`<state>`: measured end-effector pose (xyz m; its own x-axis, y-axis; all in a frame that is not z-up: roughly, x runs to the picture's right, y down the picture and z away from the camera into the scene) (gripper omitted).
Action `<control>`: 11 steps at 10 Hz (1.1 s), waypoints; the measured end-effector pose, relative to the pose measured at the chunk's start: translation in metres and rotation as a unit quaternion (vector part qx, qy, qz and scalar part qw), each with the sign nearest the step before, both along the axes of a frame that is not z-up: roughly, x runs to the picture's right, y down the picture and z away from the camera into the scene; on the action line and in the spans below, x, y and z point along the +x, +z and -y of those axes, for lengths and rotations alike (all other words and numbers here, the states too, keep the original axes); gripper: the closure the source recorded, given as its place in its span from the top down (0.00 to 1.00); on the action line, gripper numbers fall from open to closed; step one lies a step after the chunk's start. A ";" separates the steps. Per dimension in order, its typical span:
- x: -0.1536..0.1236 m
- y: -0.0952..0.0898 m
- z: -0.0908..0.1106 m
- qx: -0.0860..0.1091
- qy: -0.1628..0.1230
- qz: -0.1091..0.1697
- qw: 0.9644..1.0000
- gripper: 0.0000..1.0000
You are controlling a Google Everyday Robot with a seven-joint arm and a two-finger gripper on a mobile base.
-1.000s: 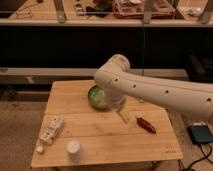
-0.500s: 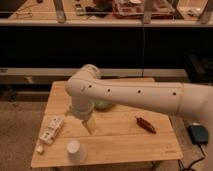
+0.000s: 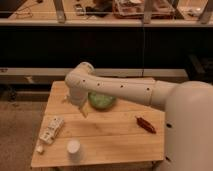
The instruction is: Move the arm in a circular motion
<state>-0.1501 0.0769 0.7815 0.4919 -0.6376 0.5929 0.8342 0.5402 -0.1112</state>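
A cream arm (image 3: 120, 89) is seen reaching in from the right across a wooden table (image 3: 115, 137). Its rounded elbow is bent over the table's far left part, and the forearm is pointed downward from there. The gripper (image 3: 83, 111) is carried at the pale tip, well above the tabletop, left of a green bowl (image 3: 102, 100). Nothing is held in it, as far as can be seen; it is wide open.

A white cup (image 3: 73, 148) is stood near the front edge. A white packet (image 3: 51, 129) is laid at the left. A small dark red item (image 3: 145, 124) is laid toward the right. None of these is touched by the arm.

No goal position is set by a circular motion, so progress cannot be read from a single pose. The arm is judged to be partway round a sweep over the table, with the loop not shown as closed.
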 end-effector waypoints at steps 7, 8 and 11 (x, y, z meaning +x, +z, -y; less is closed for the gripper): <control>0.185 0.010 0.075 0.041 0.010 -0.187 0.981 0.80; 0.203 -0.009 0.075 0.039 0.007 -0.207 0.978 0.80; 0.227 -0.100 0.063 0.021 0.006 -0.246 0.969 0.80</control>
